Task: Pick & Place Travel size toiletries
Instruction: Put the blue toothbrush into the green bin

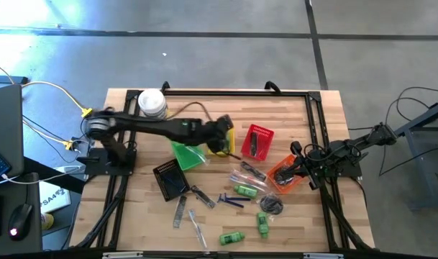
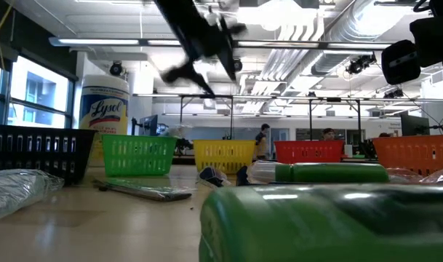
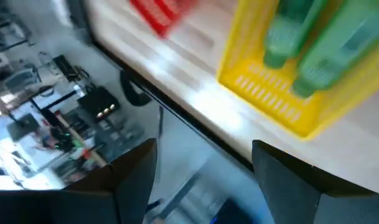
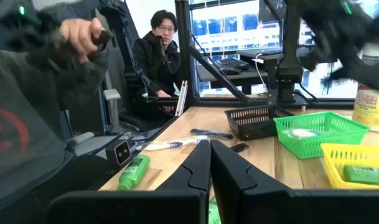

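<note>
My left gripper (image 3: 205, 186) hangs open in the air over the yellow basket (image 3: 270, 93), with nothing between its fingers. Two green mini bottles (image 3: 313, 50) lie in that basket. More travel size toiletries lie loose on the near half of the table: green bottles (image 1: 245, 191) (image 1: 231, 237), blue razors (image 1: 229, 200), combs (image 1: 202, 196) and clear sticks (image 1: 197, 229). My right gripper (image 4: 209, 163) is shut and empty. It waits at the table's right side, beside the orange basket (image 1: 285, 175).
A green basket (image 1: 188, 155), a black basket (image 1: 170, 178) and a red basket (image 1: 257, 140) stand around the yellow one. A white canister (image 1: 152, 103) stands at the far left. A black frame rims the table. People sit in the room beyond.
</note>
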Available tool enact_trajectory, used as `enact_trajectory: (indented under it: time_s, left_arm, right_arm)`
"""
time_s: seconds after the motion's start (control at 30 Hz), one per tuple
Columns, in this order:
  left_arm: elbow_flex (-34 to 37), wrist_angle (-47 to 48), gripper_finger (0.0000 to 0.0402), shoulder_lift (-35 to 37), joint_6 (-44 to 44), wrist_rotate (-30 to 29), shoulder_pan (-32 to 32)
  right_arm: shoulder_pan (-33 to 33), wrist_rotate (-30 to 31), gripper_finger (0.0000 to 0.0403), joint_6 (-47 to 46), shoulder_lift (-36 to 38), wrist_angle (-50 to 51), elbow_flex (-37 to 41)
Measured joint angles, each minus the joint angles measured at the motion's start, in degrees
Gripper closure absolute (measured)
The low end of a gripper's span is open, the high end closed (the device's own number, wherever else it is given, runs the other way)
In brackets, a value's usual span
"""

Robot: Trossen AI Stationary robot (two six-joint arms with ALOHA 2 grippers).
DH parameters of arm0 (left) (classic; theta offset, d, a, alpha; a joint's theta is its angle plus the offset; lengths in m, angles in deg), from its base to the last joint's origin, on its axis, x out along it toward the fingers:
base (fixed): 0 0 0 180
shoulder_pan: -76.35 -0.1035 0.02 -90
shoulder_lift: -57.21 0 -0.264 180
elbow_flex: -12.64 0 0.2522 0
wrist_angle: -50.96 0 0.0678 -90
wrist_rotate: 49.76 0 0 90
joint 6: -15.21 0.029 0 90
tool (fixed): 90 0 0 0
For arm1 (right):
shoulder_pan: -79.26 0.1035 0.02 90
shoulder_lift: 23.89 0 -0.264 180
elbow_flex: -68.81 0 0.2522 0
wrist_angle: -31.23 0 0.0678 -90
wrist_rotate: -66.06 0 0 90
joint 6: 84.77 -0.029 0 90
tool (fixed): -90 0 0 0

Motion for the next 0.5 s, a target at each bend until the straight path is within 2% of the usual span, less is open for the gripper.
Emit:
enact_trajectory:
  time_s: [0.17,0.2,0.33,0.5]
  left_arm:
    - [-0.01,3.88,0.0149,14.61,-20.88,15.08,2.29]
    - [-0.03,3.62,0.0149,17.11,-25.95,16.65,2.53]
    - [-0.01,5.11,0.0149,26.18,-49.32,15.26,2.29]
    - [1.66,10.33,0.0150,34.70,-67.04,16.04,2.02]
  right_arm:
    - [0.01,-0.14,0.0400,-0.22,-0.22,0.29,-0.01]
    - [-0.01,0.00,0.0400,-0.21,-0.36,0.44,0.00]
    - [0.01,0.85,0.0400,-0.20,-0.74,0.16,-0.01]
    - [-0.01,1.91,0.0400,0.08,-0.85,-0.09,-0.02]
